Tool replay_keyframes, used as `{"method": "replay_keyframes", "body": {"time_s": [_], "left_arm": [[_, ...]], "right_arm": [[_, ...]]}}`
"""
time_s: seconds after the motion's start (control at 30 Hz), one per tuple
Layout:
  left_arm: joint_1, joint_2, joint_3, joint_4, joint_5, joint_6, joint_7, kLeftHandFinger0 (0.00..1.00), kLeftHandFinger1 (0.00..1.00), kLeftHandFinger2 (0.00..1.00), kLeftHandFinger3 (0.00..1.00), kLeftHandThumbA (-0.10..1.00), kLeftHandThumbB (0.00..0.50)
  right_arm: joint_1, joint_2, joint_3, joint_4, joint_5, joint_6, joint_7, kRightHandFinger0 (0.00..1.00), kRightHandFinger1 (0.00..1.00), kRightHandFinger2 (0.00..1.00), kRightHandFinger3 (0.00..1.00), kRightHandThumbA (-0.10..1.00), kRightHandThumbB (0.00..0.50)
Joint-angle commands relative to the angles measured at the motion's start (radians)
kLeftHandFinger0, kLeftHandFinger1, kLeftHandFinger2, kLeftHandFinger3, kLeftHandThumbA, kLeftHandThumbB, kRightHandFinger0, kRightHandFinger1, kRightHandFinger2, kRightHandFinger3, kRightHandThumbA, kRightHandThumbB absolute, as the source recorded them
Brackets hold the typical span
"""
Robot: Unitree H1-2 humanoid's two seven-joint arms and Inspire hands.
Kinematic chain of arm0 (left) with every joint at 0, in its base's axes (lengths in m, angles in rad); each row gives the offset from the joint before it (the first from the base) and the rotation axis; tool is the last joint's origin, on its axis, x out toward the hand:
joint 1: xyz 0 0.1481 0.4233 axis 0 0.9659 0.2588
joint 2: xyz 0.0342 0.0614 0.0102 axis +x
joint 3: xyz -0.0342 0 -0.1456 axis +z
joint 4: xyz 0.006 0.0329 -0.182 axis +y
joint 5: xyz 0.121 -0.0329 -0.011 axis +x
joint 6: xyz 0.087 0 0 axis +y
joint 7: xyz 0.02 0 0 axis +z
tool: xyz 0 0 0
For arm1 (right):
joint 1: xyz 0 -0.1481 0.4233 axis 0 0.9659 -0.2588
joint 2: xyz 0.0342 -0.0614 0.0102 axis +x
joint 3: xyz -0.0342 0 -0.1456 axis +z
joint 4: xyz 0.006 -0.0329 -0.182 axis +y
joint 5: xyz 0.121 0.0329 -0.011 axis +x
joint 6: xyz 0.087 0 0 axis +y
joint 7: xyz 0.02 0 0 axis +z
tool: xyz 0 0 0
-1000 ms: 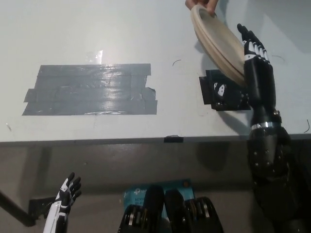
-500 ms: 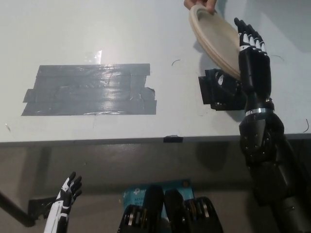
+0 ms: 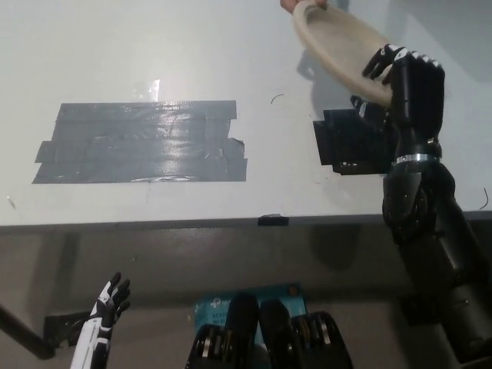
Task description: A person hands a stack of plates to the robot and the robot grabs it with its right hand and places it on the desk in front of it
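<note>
At 1 o'clock over the bench (image 3: 154, 46) the stack of plates (image 3: 338, 42) hangs tilted, a person's hand (image 3: 296, 4) on its far edge. The right robot hand (image 3: 407, 77) grips the near rim, fingers (image 3: 382, 60) curled over. It should squeeze firmly before release, I think. The left robot hand (image 3: 108, 304) rests open at 7 o'clock.

The setting is looking like a robot test lab or workshop rather than a home: a pale grey desk (image 3: 154, 46) is carrying a patch of overlapping grey tape strips (image 3: 142, 142), a smaller black patch (image 3: 342, 146) and a black tab (image 3: 274, 221) at its front edge
</note>
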Motion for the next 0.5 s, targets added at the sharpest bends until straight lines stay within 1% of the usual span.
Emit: {"method": "replay_keyframes", "body": {"time_s": [0.0, 0.03, 0.07, 0.1, 0.17, 0.27, 0.3, 0.33, 0.37, 0.4, 0.43, 0.47], "left_arm": [[-0.004, 0.008, 0.0, -0.012, -0.001, -0.031, 0.003, 1.0, 1.0, 1.0, 1.0, 1.0, 0.17], [-0.004, 0.009, 0.0, -0.012, 0.0, -0.032, 0.002, 1.0, 1.0, 1.0, 1.0, 1.0, 0.17], [-0.006, 0.011, -0.001, -0.008, 0.004, -0.037, 0.003, 1.0, 1.0, 1.0, 1.0, 1.0, 0.161], [-0.008, 0.013, -0.002, -0.008, 0.007, -0.035, 0.002, 1.0, 1.0, 1.0, 1.0, 1.0, 0.162], [-0.01, 0.013, -0.002, -0.007, 0.008, -0.033, 0.002, 1.0, 1.0, 1.0, 1.0, 1.0, 0.151], [-0.016, 0.016, -0.001, -0.006, 0.008, -0.033, 0.002, 1.0, 1.0, 1.0, 1.0, 1.0, 0.148], [-0.018, 0.016, -0.001, -0.007, 0.007, -0.03, 0.001, 1.0, 1.0, 1.0, 1.0, 1.0, 0.147], [-0.021, 0.019, -0.001, -0.009, 0.008, -0.027, -0.001, 1.0, 1.0, 1.0, 1.0, 1.0, 0.152], [-0.022, 0.02, -0.001, -0.01, 0.009, -0.026, -0.002, 1.0, 1.0, 1.0, 1.0, 1.0, 0.152], [-0.024, 0.021, -0.001, -0.005, 0.009, -0.029, -0.002, 1.0, 1.0, 1.0, 1.0, 1.0, 0.152], [-0.025, 0.022, -0.002, -0.003, 0.008, -0.032, -0.003, 1.0, 1.0, 1.0, 1.0, 1.0, 0.147], [-0.026, 0.022, -0.002, -0.001, 0.009, -0.035, -0.003, 1.0, 1.0, 1.0, 1.0, 1.0, 0.136]], "right_arm": [[-0.038, -0.006, -0.008, -0.095, 0.014, -0.019, -0.048, 0.0, 0.05, 0.31, 0.09, 1.0, 0.041], [-0.035, -0.007, -0.009, -0.111, 0.015, -0.019, -0.047, 0.0, 0.04, 0.32, 0.1, 1.0, 0.04], [-0.032, -0.01, -0.013, -0.126, 0.023, -0.027, -0.044, 0.0, 0.0, 0.26, 0.09, 1.0, 0.036], [-0.028, -0.018, -0.016, -0.151, 0.027, -0.034, -0.036, 0.0, 0.0, 0.2, 0.11, 1.0, 0.033], [-0.027, -0.036, -0.013, -0.184, 0.012, -0.036, -0.031, 0.0, 0.0, 0.19, 0.14, 1.0, 0.025], [-0.029, -0.053, -0.018, -0.232, -0.002, -0.021, -0.025, 0.0, 0.0, 0.25, 0.13, 1.0, 0.034], [-0.032, -0.06, -0.019, -0.245, -0.006, -0.021, -0.026, 0.0, 0.0, 0.24, 0.13, 1.0, 0.022], [-0.041, -0.082, -0.025, -0.284, -0.007, -0.033, -0.021, 0.0, 0.0, 0.27, 0.15, 0.97, 0.01], [-0.043, -0.086, -0.026, -0.292, -0.007, -0.033, -0.02, 0.0, 0.0, 0.27, 0.15, 0.97, 0.009], [-0.049, -0.1, -0.03, -0.314, -0.009, -0.014, 0.003, 0.0, 0.0, 0.24, 0.16, 1.0, 0.017], [-0.053, -0.112, -0.029, -0.323, -0.017, -0.008, 0.01, 0.0, 0.0, 0.23, 0.14, 1.0, 0.008], [-0.056, -0.126, -0.027, -0.326, -0.024, -0.008, 0.015, 0.0, 0.0, 0.17, 0.13, 0.98, 0.005]]}}
